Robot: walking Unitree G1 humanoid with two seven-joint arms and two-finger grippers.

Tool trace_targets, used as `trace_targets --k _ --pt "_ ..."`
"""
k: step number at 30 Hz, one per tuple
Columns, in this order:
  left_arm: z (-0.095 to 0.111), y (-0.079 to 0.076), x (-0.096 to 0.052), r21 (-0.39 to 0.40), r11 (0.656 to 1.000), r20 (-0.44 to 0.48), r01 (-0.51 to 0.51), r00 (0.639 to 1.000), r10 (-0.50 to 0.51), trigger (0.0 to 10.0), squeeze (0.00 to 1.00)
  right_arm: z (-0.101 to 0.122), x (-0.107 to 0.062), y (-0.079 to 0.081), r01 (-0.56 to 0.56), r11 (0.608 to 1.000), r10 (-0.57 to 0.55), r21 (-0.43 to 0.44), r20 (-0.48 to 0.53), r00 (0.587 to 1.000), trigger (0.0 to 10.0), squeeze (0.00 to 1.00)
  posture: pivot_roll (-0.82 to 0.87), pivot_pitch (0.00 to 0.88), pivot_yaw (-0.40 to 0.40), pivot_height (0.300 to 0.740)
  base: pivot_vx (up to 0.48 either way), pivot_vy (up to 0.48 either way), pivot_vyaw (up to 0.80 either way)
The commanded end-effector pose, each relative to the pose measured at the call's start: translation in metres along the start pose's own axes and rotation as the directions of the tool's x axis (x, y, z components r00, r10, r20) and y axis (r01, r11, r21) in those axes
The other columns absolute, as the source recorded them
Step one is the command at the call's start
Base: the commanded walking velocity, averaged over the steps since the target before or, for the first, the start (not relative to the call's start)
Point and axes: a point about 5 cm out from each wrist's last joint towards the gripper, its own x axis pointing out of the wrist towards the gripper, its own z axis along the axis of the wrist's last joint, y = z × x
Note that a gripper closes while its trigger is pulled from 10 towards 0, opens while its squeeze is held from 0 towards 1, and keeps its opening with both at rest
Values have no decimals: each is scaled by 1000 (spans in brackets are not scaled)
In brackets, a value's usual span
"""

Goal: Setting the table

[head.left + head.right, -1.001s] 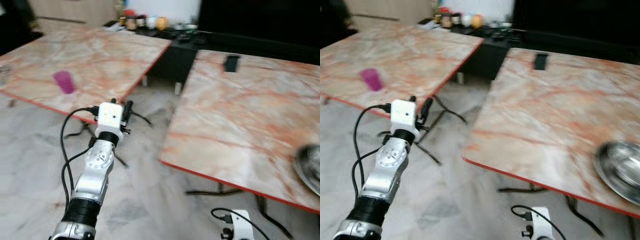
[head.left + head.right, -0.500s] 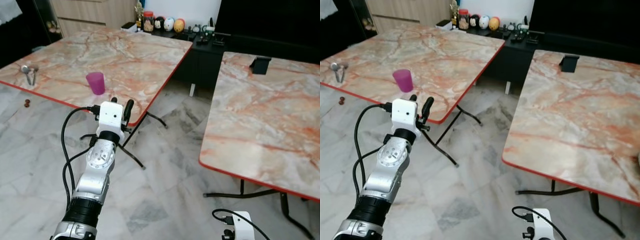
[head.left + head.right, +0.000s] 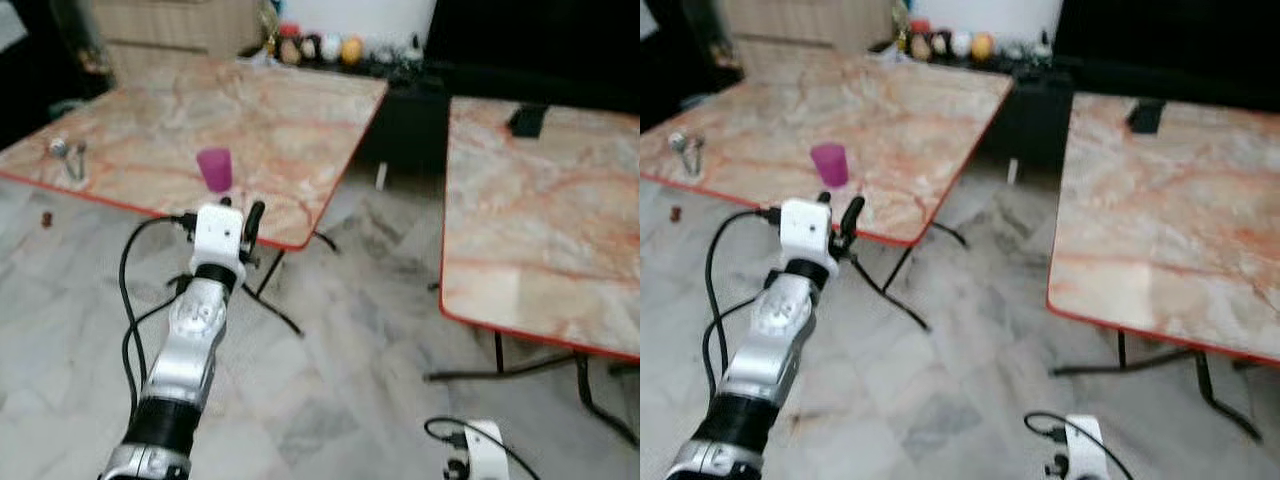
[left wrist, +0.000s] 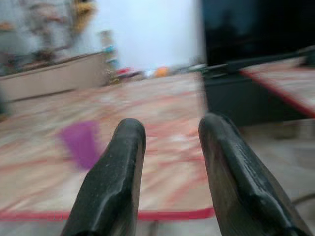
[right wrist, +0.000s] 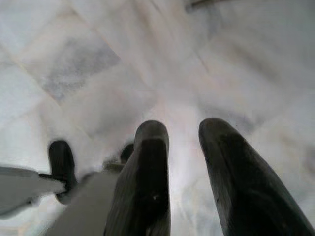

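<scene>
The left gripper (image 4: 170,147) holds its two black fingers (image 4: 115,172) apart with nothing between them, short of the marble table (image 3: 280,110). The purple cup (image 3: 213,168) stands upright on that table near its red edge, beyond the fingertips and a little to the robot's left. The left arm (image 3: 190,340) reaches forward, raised. The right gripper (image 5: 182,167) hangs over the floor (image 5: 98,59), fingers parted and empty. Compared with half a second ago, the whole scene has shifted slightly and blurred; the cup's place on the table is unchanged.

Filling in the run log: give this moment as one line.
left gripper: open, empty, raised toward purple plastic cup | cup: upright on left marble table | right gripper: open, over floor
</scene>
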Motion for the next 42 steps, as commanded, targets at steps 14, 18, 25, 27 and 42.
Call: trace_targets --k 14,18,25,27,42 --pt "6 8 3 29 1000 23 -9 1000 8 10000 0 5 1 1 -3 1000 3 -3 20 1000 10000 0 75 0 -23 740 0 305 -87" --pt "6 9 4 30 1000 23 -10 1000 10 10000 0 6 1 1 -1 1000 1 -3 21 1000 10000 0 74 0 -22 740 0 307 0" --pt "5 11 3 31 999 17 -16 1000 16 10000 0 6 1 0 4 1000 -4 6 21 1000 10000 0 82 0 -30 740 0 431 0" --pt "6 11 3 31 999 18 -18 1000 17 10000 0 6 1 0 3 1000 -3 8 20 1000 10000 0 82 0 -30 740 0 480 0" --pt "7 10 5 29 999 22 -17 1000 16 10000 0 7 1 -1 4 1000 -4 0 20 1000 10000 0 77 0 -31 740 0 480 -149"
